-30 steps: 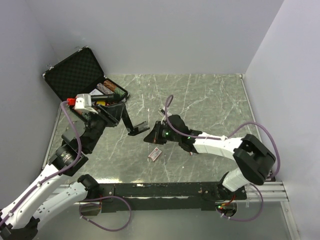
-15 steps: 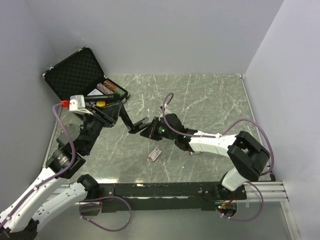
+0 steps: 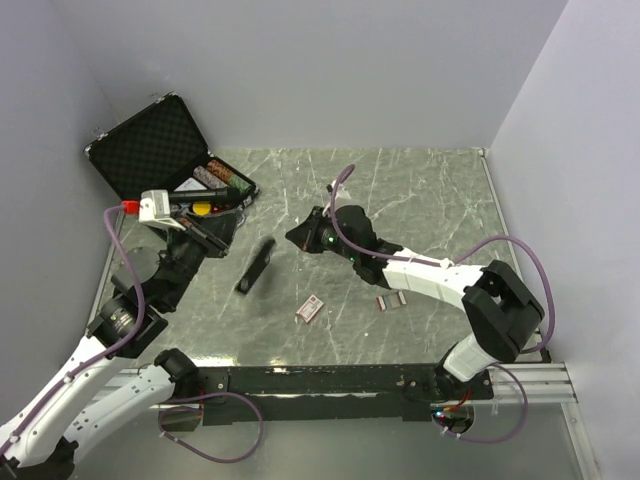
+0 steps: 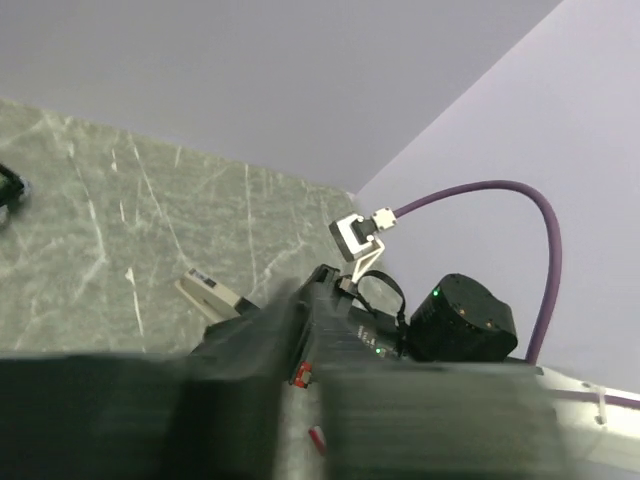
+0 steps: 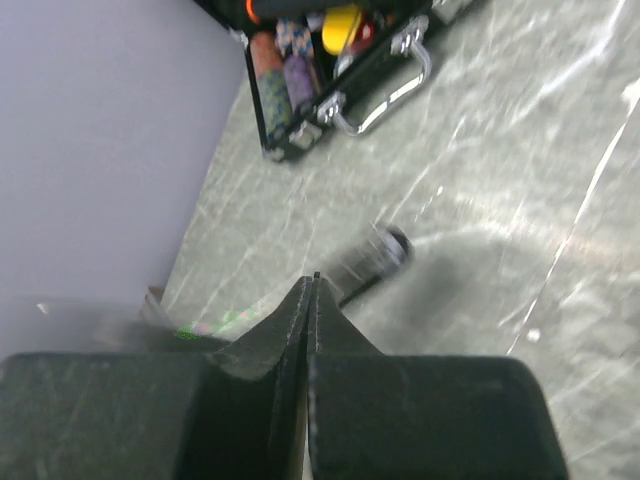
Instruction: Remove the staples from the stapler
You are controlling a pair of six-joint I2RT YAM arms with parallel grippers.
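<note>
Moving in a blur above the surface [image 3: 420, 220] between your arms, the stapler [image 3: 255, 265] is free of both grippers. Your right tool [image 3: 297, 237] is clenched empty; the left tool is empty too, but how far open it is you cannot tell.

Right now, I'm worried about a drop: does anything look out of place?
Yes. The stapler is a tilted, blurred streak over the table between the left gripper and the right gripper, held by neither, and may be falling.

Black stapler [image 3: 256, 266], blurred, diagonal, on or just above table [image 3: 420, 200], left-ctr
</note>
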